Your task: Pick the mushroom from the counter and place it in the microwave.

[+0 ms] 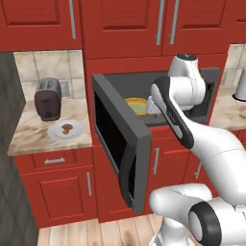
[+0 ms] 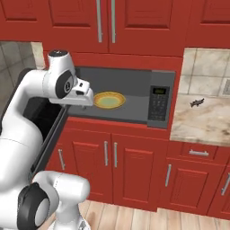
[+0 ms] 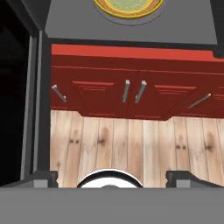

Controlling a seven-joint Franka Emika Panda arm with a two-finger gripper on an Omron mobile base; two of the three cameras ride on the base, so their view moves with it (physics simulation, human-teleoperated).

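The mushroom [image 1: 67, 128] is a tiny brown-orange lump on a white plate [image 1: 56, 132], on the counter [image 1: 29, 137] left of the microwave [image 1: 192, 115]. The microwave's door [image 1: 122, 144] hangs wide open to the left. My gripper [image 3: 111, 179] hovers at the front edge of the microwave's opening [image 2: 130, 90], pointing down at the cabinets and floor. Its fingertips [image 3: 41, 178] stand far apart with nothing between them, so it is open and empty. The hand [image 2: 83, 96] sits well to the right of the mushroom.
A yellow plate [image 2: 109, 99] lies on the microwave floor. A dark toaster [image 1: 47, 98] stands behind the white plate. The control panel [image 2: 158, 103] is at the microwave's right. A small dark object [image 2: 196, 102] lies on the right counter. Red cabinets [image 3: 131, 94] below.
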